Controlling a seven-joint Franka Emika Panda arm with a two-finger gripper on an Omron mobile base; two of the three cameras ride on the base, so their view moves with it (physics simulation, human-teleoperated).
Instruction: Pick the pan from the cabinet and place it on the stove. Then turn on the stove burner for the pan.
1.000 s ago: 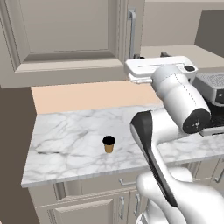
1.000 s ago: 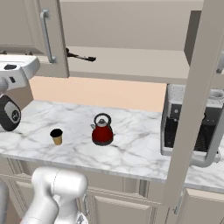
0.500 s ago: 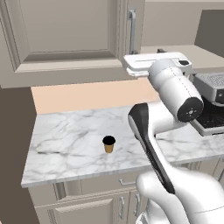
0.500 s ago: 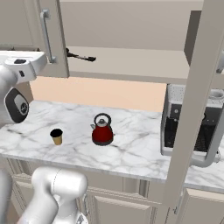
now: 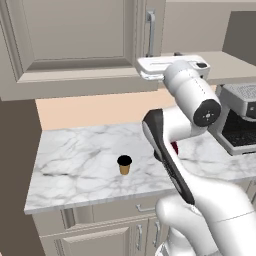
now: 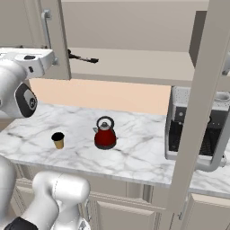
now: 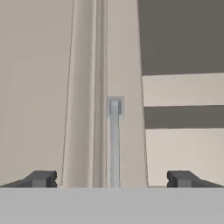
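1. Pan (image 6: 81, 58): it sits on the open shelf inside the cabinet (image 5: 75, 45). From the right base view only its long dark handle is clear, pointing out along the shelf; the round body is hidden behind the door edge.
2. Cabinet door: it stands closed in front of the arm in the left base view. Its metal bar handle (image 7: 114, 144) runs vertically along the door's right edge.
3. Gripper (image 7: 111, 178): the fingers are spread fully wide and hold nothing. In the hand view the bar handle lies centred between the two fingertips, so the hand appears lined up to close on the bar and pull the door.
4. Counter items: a small brown cup (image 5: 124, 165) and a red kettle (image 6: 105, 134) stand apart on the marble counter (image 5: 75, 165), below the arm's working height and clear of it.
5. Change from the earlier pictures: the arm is higher and closer to the door than a second ago, with its elbow joint lifted. The cup and kettle keep their places.
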